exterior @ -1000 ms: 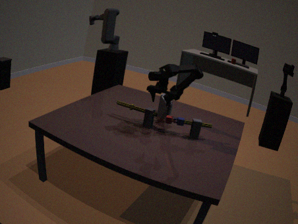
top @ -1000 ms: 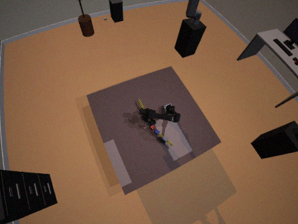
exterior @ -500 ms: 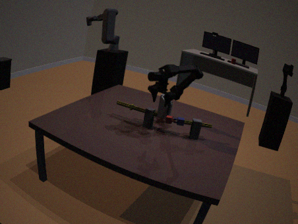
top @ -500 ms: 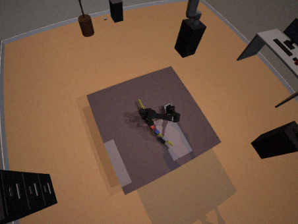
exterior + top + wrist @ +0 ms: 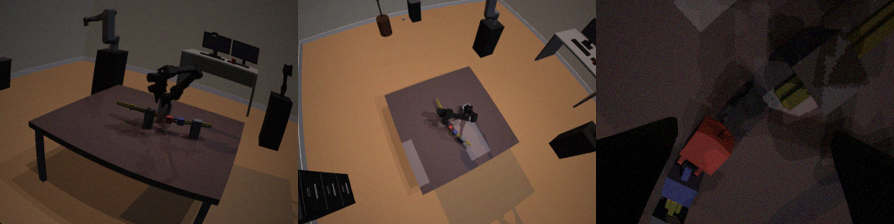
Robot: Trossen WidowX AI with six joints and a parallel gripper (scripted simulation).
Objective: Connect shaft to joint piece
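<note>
The red joint piece (image 5: 450, 127) (image 5: 169, 119) (image 5: 707, 149) hangs on hinges at the blue piece (image 5: 455, 132) (image 5: 180, 121) (image 5: 679, 192), which ends the fixed yellow shaft (image 5: 468, 143) (image 5: 207, 125) in its grey block (image 5: 195, 130). A dark slot shows on the red piece's side towards the second shaft; its exact aim is hard to tell. The second yellow shaft (image 5: 438, 103) (image 5: 123, 104) (image 5: 792, 96) runs through the other block (image 5: 148, 120), its near end apart from the red piece. My gripper (image 5: 161, 101) (image 5: 756, 133) is open and empty above the gap between them.
The dark table (image 5: 403, 125) (image 5: 99, 141) carries the setup and my arm's base. A collar (image 5: 132, 107) sits on the second shaft's outer part. My arm (image 5: 459, 116) (image 5: 184, 80) reaches over from its base. Pale light patches and shadows lie on the table. A desk with monitors stands beyond it.
</note>
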